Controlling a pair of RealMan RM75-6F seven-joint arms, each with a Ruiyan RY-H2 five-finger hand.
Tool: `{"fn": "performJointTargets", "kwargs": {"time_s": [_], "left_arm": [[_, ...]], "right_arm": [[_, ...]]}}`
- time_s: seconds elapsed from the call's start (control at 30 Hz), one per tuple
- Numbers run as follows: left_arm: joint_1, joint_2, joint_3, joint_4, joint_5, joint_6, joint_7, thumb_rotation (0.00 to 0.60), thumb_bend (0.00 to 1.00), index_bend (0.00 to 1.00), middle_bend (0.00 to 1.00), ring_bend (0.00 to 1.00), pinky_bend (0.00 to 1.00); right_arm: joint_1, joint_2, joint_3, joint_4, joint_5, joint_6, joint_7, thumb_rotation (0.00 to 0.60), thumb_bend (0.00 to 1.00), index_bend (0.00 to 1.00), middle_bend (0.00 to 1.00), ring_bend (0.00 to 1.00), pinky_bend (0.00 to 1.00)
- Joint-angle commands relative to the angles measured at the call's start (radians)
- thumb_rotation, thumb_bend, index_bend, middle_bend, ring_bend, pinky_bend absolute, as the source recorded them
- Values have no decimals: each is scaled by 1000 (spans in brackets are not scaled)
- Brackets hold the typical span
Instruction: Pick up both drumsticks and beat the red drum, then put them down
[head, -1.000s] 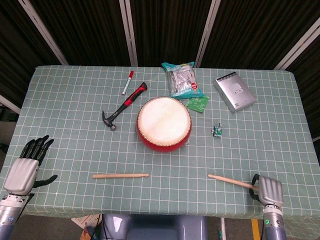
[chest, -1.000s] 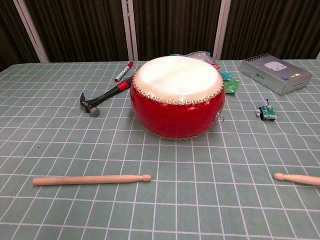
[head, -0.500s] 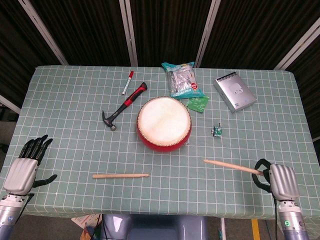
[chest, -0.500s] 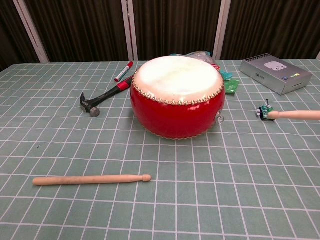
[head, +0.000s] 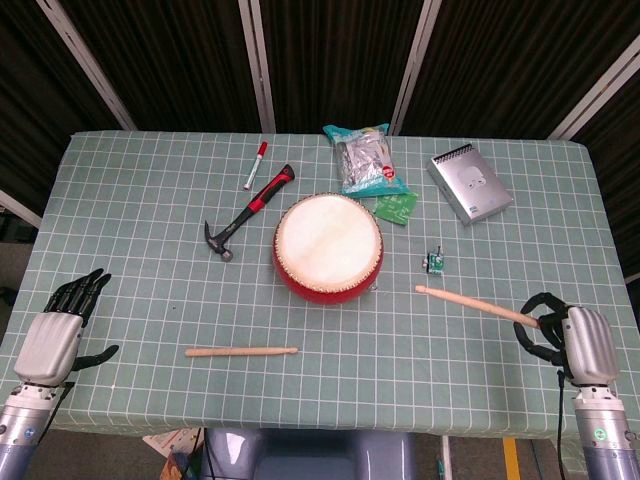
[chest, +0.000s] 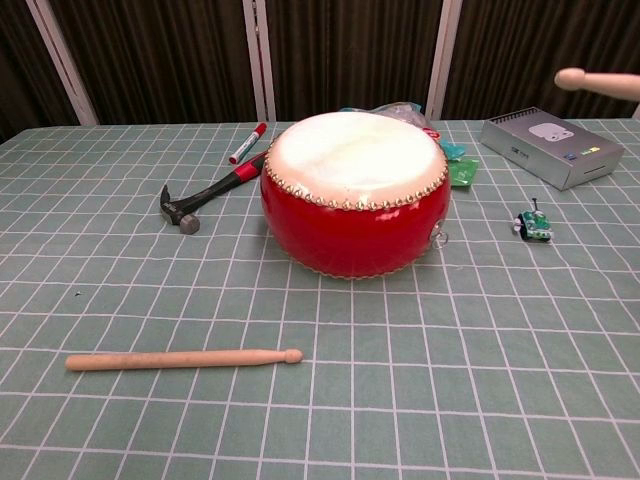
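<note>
My right hand (head: 583, 343) has lifted its drumstick (head: 476, 305) off the counter (head: 140, 290), fingers wrapped round the butt, tip aimed left toward the red drum (head: 328, 246) at centre. My left hand (head: 52, 335) hangs at the near left edge, fingers spread (holding nothing). The other drumstick (head: 241, 351) lies near the drum's front; I should approach its thick left end from above and close squarely.

Silver-backed hands (head: 590, 340), black fingers (head: 82, 292)

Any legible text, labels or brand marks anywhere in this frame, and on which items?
None can be read.
Grey box: small marks on its side, too blurred.
Snack bag: print too small.
Marker: label unreadable.
Green packet: unreadable.
</note>
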Motion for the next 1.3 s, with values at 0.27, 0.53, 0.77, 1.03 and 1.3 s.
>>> {"fn": "performJointTargets", "kwargs": {"time_s": [0.27,0.53,0.77,1.03,1.3], "left_arm": [[-94,-44,-40,-95,-104,-157,153,600,115,331,753,814,805],[-166,-103,-60,-161,-235,-260,304,600,170,455,990,1000,997],[-207,-150,-53,-211,-392,-299,462,600,198,513,1000,1000,1000],[-244,-238,-45,-187,-518,-272,594,600,226,499,1000,1000,1000],[-275,-312,-38,-137,-594,-262,637,600,234,480,1000,1000,1000]], "right_arm": [[18,23,33,-35,44,-4,22,600,763,881,1000,1000,1000],[20,18,29,-40,55,-3,2,600,764,881,1000,1000,1000],[24,12,27,-38,69,-8,-17,600,765,881,1000,1000,1000],[26,9,22,-36,73,-13,-25,600,766,881,1000,1000,1000],[28,8,21,-31,84,-19,-25,600,765,881,1000,1000,1000]]}}
